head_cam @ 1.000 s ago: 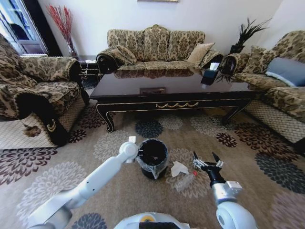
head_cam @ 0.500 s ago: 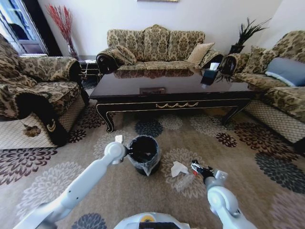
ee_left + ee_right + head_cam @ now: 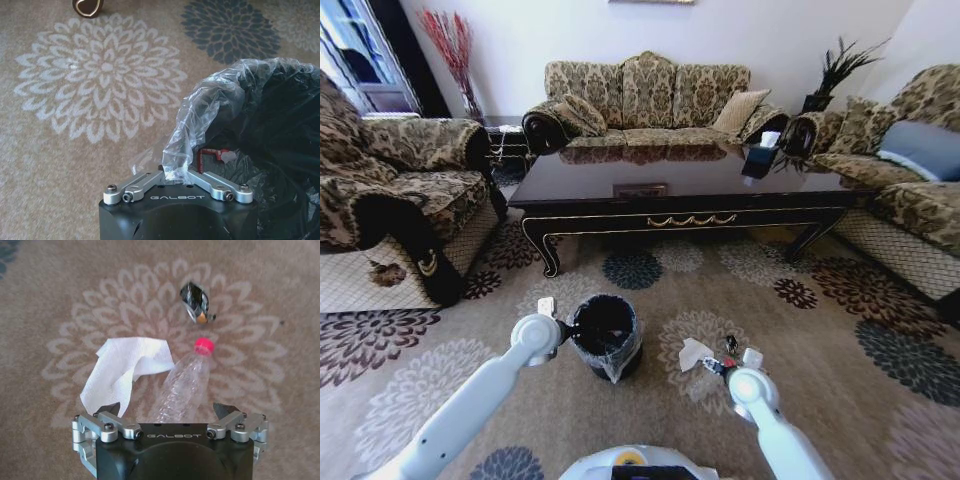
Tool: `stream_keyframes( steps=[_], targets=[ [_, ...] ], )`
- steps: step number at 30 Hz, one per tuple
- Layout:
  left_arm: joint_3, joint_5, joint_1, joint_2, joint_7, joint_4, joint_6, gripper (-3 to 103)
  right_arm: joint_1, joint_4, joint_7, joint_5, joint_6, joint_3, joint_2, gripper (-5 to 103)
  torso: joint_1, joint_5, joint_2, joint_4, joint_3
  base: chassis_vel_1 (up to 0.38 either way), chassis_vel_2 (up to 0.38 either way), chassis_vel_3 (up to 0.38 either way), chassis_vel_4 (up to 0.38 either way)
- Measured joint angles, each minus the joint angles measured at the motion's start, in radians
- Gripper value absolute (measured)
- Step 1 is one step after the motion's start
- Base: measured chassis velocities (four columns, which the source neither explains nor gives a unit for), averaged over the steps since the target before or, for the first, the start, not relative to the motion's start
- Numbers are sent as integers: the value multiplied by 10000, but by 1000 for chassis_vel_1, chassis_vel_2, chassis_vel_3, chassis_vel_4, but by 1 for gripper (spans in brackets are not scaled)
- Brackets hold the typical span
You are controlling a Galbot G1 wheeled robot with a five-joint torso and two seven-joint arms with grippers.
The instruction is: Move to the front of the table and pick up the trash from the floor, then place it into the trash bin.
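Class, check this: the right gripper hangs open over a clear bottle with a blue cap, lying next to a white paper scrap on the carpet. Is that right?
Not quite: the cap is red-pink, not blue, as the right wrist view shows. The rest holds: the right gripper hangs open over the clear bottle, which lies next to the white paper scrap on the carpet.

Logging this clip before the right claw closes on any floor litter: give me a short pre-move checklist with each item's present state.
1. Right claw open: ok.
2. Clear bottle between its fingers, red cap pointing away: ok.
3. White paper scrap overlaps one finger's path: not ok.
4. Crumpled dark wrapper lies apart, beyond the cap: ok.
5. Left claw shut on the trash bin's liner: ok.
6. Trash bin mouth open, on the carpet beside the trash: ok.
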Motion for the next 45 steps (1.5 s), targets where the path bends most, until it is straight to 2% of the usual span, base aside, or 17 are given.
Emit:
stream_keyframes(
  steps=[3, 7, 11, 14, 23, 37, 38, 39, 42, 43, 45],
  targets=[
    [-93, 51, 210, -4, 4, -103, 0, 0, 533, -506, 405, 325, 6, -96, 246, 100, 0, -1, 0, 0, 0, 0, 0, 0, 0],
    [-173, 94, 352, -3, 4, -162, 0, 0, 1021, -1153, 816, 237, -6, -161, 349, 100, 0, -1, 0, 4, 0, 0, 0, 0, 0],
    [-206, 103, 381, 70, 8, -210, -1, 0, 1146, -1783, 840, -331, -7, -27, 413, 100, 0, 0, 0, -1, 0, 0, 0, 0, 0],
    [-205, 117, 382, 114, 12, -237, -1, 0, 1249, -2124, 804, -380, 82, 123, 501, 100, 1, 0, 0, -1, 0, 0, 0, 0, 0],
    [-271, 119, 618, 342, 13, -469, -2, 0, 1746, -2922, 677, -10, 291, 538, 699, 99, 0, 0, 0, 2, 0, 0, 0, 0, 0],
    [-164, -28, 439, 533, -233, -759, -2, 0, 1892, -3573, 760, -85, 245, 420, 1123, 95, 0, 0, 0, -1, -1, 0, 0, 0, 0],
    [-163, -27, 435, 560, -243, -768, -2, 0, 1887, -3582, 768, -78, 244, 414, 1150, 90, 0, 1, 0, 1, 0, 0, 0, 0, 0],
    [-163, -29, 436, 574, -245, -773, -2, 0, 1878, -3582, 771, -71, 243, 412, 1162, 90, 0, 0, 0, 3, -1, 0, 0, 0, 0],
    [-182, -48, 477, 645, -247, -794, -3, 0, 1814, -3582, 790, 3, 240, 408, 1190, 74, 0, 0, 0, 0, 0, 0, 0, 0, 0],
    [-182, -48, 477, 645, -247, -794, -3, 0, 1814, -3582, 790, 3, 240, 408, 1190, 74, 0, 0, 0, 0, 0, 0, 0, 0, 0],
    [-198, -56, 496, 641, -250, -795, -3, 0, 1797, -3558, 790, 5, 246, 439, 1193, 63, 0, 0, 0, 2, 0, 0, 0, 0, 0]
  ],
)
